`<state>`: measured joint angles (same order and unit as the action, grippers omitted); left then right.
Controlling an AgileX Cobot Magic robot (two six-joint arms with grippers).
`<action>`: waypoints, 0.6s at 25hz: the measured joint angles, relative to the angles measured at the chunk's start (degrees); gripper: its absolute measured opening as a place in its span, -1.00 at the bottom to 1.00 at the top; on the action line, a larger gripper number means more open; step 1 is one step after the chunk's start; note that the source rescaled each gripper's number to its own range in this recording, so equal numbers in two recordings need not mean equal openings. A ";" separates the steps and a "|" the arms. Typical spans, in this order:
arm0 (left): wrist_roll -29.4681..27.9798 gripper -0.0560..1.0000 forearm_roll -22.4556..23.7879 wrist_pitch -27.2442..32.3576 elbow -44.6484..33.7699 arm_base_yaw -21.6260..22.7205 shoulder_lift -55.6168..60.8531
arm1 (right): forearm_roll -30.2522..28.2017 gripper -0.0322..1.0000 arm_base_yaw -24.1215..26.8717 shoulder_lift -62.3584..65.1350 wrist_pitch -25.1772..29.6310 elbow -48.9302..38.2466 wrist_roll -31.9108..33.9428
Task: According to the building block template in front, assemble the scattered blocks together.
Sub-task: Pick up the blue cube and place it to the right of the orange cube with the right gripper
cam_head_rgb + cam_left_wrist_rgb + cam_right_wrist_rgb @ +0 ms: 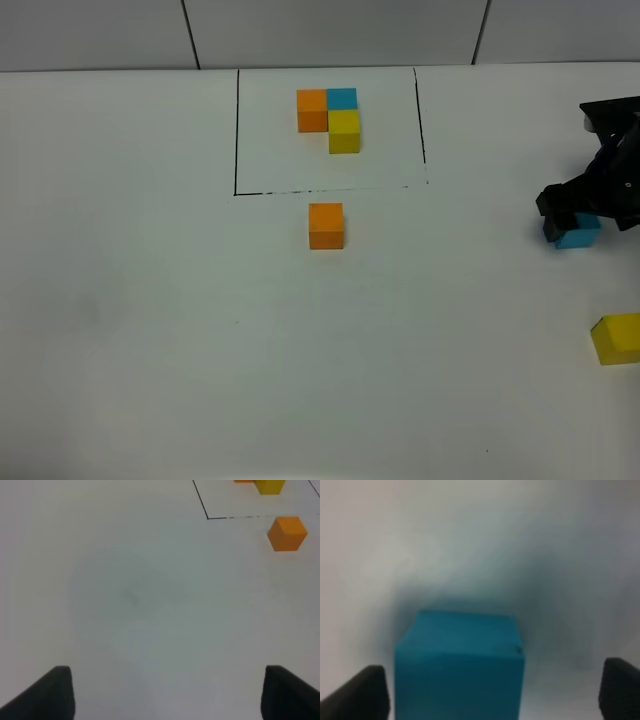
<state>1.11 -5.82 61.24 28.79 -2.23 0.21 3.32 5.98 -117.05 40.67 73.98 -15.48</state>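
The building block template (237,130) is a black-lined rectangle at the back middle, framing joined orange, blue and yellow cubes. The loose orange cube (326,225) sits just in front of it and also shows in the left wrist view (287,533). The loose sky blue cube (580,236) lies at the far right under my right gripper (573,214). In the right wrist view the blue cube (460,665) stands between the spread fingers of the right gripper (490,697), which is open. The loose yellow cube (616,338) sits at the right edge. My left gripper (167,695) is open and empty over bare table.
The white table (150,300) spreads across the left and front. A grey panelled wall (330,30) runs behind the table's far edge. The template's front left corner (207,517) shows in the left wrist view.
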 joint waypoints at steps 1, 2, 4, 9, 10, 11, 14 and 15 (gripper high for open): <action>0.00 0.29 0.00 0.00 0.00 0.00 0.00 | -0.02 0.04 0.00 -0.04 0.00 0.01 0.00; 0.00 0.29 0.00 0.00 0.00 0.00 0.00 | -0.02 -0.15 0.00 -0.11 -0.05 0.06 0.00; 0.00 0.29 0.00 0.00 0.00 0.00 0.00 | -0.02 -0.56 0.00 -0.22 -0.05 0.06 0.00; 0.00 0.29 0.00 0.00 0.00 0.00 0.00 | -0.02 -0.90 0.00 -0.39 0.02 0.23 0.40; 0.00 0.29 0.00 0.00 0.00 0.00 0.00 | -0.02 -0.90 0.00 -0.32 0.08 0.23 0.46; 0.00 0.29 0.00 0.00 0.00 0.00 0.00 | -0.07 -0.90 -0.15 -0.18 0.40 0.23 0.53; 0.00 0.29 0.00 0.00 0.00 0.00 0.00 | -0.59 -0.90 -0.57 0.84 1.78 0.23 0.92; 0.00 0.29 0.00 0.00 0.00 0.00 0.00 | -1.09 -0.90 -0.92 1.31 2.33 0.23 0.79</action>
<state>1.11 -5.82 61.24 28.79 -2.23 0.21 2.23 5.06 -115.74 43.00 74.21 -14.68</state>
